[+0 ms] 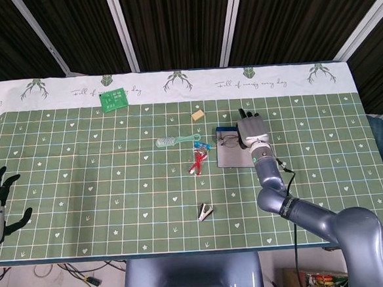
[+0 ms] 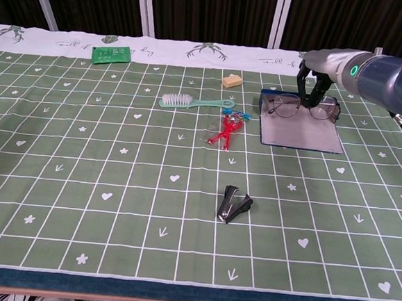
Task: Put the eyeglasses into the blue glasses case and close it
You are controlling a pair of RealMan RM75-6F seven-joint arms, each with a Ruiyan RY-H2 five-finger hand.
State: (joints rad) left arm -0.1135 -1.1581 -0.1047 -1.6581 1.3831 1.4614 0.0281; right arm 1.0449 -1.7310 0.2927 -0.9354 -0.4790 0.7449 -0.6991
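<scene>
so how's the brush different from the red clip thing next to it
The brush is pale teal with white bristles and one long straight handle; the red clip is bright red with thin splayed legs. The brush is the longer of the two and lies nearly sideways across the table, while the red clip lies angled toward the front edge. Both lie flat on the green cloth, untouched by either hand.
</scene>
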